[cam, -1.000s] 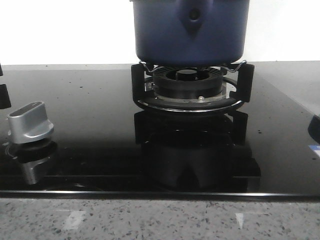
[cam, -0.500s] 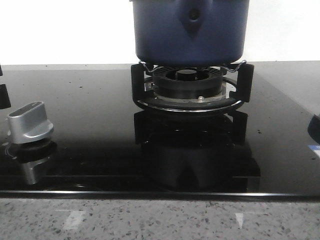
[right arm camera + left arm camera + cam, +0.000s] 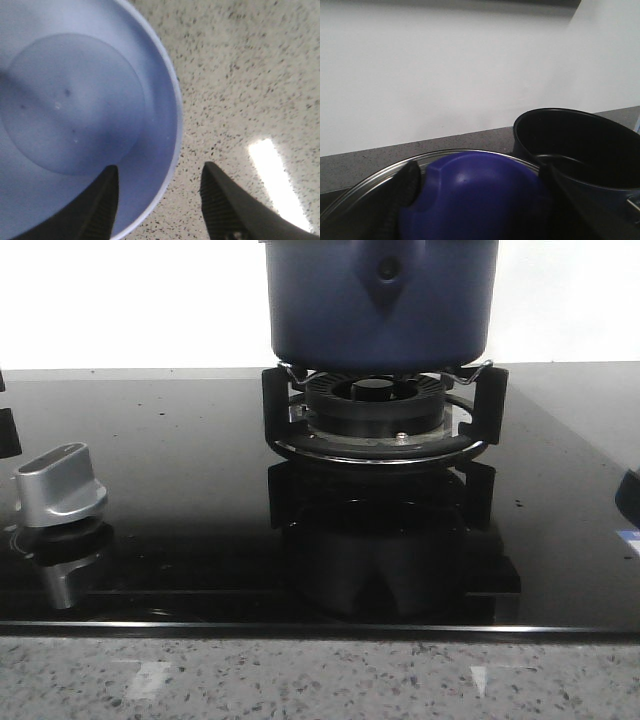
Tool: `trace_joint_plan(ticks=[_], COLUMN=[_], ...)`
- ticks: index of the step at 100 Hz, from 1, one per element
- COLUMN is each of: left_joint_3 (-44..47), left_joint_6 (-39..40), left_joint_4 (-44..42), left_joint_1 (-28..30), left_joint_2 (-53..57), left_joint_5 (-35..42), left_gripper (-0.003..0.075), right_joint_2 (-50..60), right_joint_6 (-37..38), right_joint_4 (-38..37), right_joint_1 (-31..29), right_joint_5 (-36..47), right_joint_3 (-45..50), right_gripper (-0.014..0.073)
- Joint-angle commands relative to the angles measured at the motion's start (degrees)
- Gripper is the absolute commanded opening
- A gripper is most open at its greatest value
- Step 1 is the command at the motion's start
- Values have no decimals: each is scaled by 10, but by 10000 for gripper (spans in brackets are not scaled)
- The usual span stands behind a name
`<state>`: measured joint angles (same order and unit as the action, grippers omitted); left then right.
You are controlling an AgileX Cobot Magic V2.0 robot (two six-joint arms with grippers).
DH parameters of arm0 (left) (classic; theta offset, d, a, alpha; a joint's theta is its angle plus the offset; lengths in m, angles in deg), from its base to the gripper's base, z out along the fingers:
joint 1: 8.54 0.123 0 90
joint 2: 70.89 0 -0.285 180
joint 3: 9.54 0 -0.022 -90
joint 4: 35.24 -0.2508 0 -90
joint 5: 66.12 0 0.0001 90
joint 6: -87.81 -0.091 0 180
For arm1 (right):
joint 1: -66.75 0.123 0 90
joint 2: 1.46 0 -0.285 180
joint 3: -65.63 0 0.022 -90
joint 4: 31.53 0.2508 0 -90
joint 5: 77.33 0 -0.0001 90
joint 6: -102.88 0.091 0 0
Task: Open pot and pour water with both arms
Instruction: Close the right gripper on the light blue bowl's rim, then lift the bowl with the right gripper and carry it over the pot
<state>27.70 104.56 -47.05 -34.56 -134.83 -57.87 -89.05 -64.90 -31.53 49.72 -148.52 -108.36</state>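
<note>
Lid (image 3: 470,195) off, seemingly gripped in left claw (image 3: 475,200). Right claw (image 3: 157,200) open astride basin rim (image 3: 172,125). Next: squeeze, lift, pour into pot (image 3: 380,300).

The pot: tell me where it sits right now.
In the front view the pot stands on the burner grate at the centre-back of the black cooktop, with the silver knob off to its left.

Plain white wall (image 3: 130,300) behind, evenly lit. Glossy black glass hob (image 3: 170,490) below, mirroring the burner stand (image 3: 385,420) (reflection dark and sharp). Silver knob (image 3: 60,485) at left. Speckled grey stone desk (image 3: 320,680) along the front edge, catching bright glare patches (image 3: 275,175).
</note>
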Motion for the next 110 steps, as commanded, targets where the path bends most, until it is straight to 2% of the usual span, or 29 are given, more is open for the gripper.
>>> trace_joint_plan(ticks=[1, 14, 31, 39, 98, 103, 110], left_joint_3=[-20, -20, -20, -20, -20, -20, -20], left_joint_6=[0, 0, 0, 0, 0, 0, 0], left_joint_4=[8, 8, 8, 8, 8, 8, 8], left_joint_1=[1, 1, 1, 1, 1, 1, 1], left_joint_2=[12, 12, 12, 12, 12, 12, 12], left_joint_5=[66, 66, 66, 66, 69, 69, 70], left_gripper=[323, 323, 323, 323, 323, 323, 323], right_joint_2=[10, 10, 9, 7, -10, -10, -10], right_joint_6=[0, 0, 0, 0, 0, 0, 0], right_joint_4=[4, 12, 22, 24, 43, 43, 43], right_joint_1=[-4, -4, -4, -4, -4, -4, -4], right_joint_5=[24, 47, 55, 56, 66, 67, 70], right_joint_3=[-3, 2, 3, 3, 32, 32, 32], right_gripper=[330, 321, 189, 156, 147, 118, 17])
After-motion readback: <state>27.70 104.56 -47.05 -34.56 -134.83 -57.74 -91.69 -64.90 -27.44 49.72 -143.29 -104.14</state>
